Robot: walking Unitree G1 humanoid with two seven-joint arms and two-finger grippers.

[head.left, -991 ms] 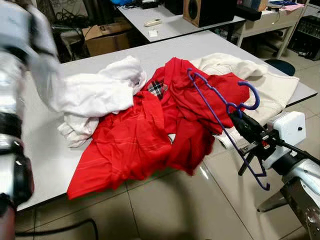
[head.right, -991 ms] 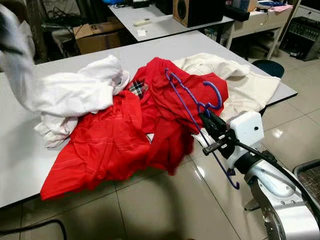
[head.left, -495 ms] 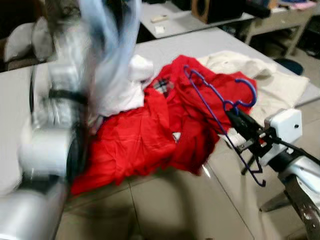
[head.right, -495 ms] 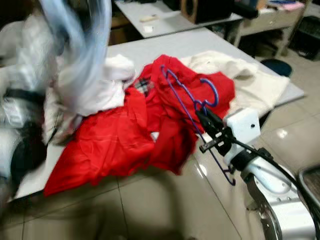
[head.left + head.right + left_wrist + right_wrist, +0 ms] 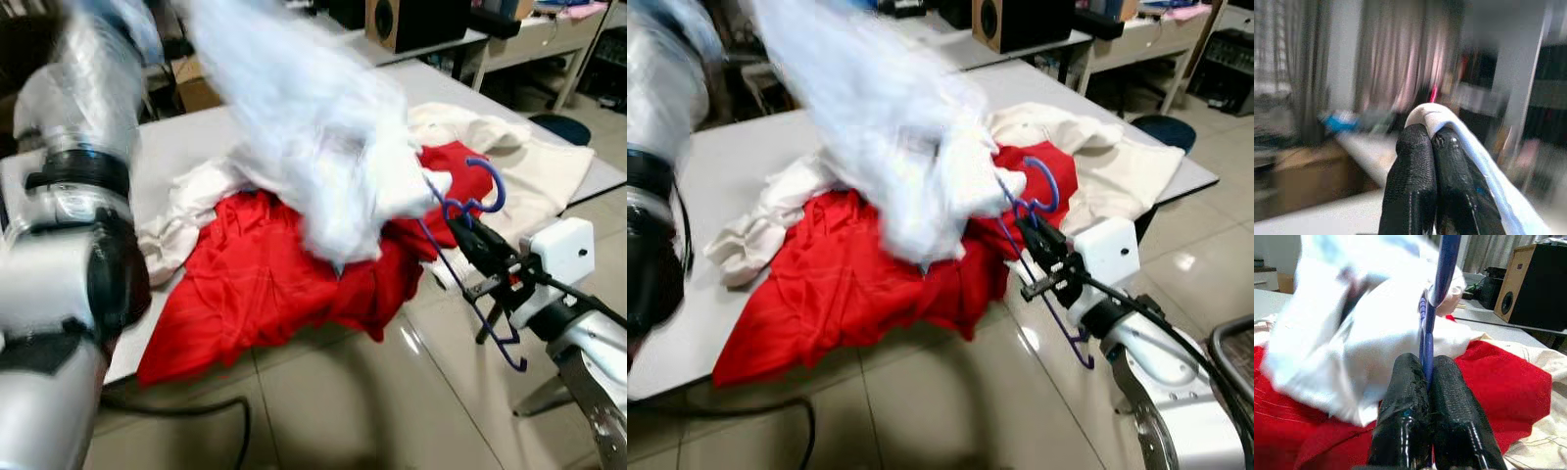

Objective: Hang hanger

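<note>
My right gripper (image 5: 468, 231) is shut on a blue plastic hanger (image 5: 481, 208), holding it by its neck just off the table's near right edge; the right wrist view shows the hanger's blue rod (image 5: 1440, 293) pinched between the black fingers (image 5: 1403, 416). My left gripper (image 5: 1431, 142) is shut on a white garment (image 5: 313, 127), which hangs blurred in the air above the clothes pile and hides part of the hanger. White cloth (image 5: 1484, 171) drapes over the left fingers in the left wrist view.
A grey table (image 5: 186, 142) carries a red garment (image 5: 265, 284), a cream garment (image 5: 519, 157) and more white cloth (image 5: 181, 211). Beyond stand a second table, a speaker (image 5: 411, 20) and cardboard boxes. A black cable (image 5: 176, 411) hangs above the tiled floor.
My left arm has swung the white garment up off the table and across to the right, over the red clothes and the hanger. The right gripper and hanger have barely moved.
</note>
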